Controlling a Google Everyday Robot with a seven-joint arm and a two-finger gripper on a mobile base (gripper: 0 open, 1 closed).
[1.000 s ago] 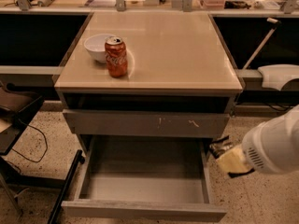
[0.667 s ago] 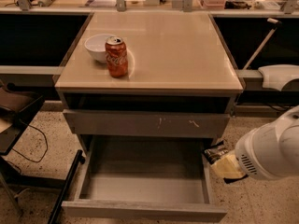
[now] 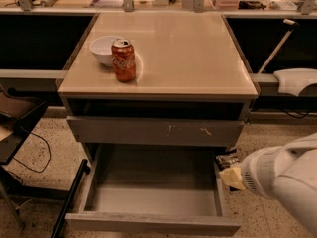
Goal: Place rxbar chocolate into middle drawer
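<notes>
The rxbar chocolate (image 3: pixel 226 159), a small bar in a glossy black wrapper, is held at the tip of my gripper (image 3: pixel 229 167). The gripper reaches in from the right on a white arm (image 3: pixel 282 182) and is shut on the bar. It hangs just outside the right wall of the middle drawer (image 3: pixel 153 200), level with its rim. The middle drawer is pulled out wide, and its smooth grey floor is bare. The bar is not over the drawer floor.
Above the open drawer is a shut grey drawer front with pale scratch marks (image 3: pixel 153 131). On the beige counter top (image 3: pixel 198 58) stand a red cola can (image 3: pixel 123 60) and a white bowl (image 3: pixel 105 49). A dark chair (image 3: pixel 15 123) and a black bar (image 3: pixel 69 197) stand at the left.
My gripper has moved a little to the left with the bar, closer to the drawer's right wall. The drawer, can and bowl have not moved.
</notes>
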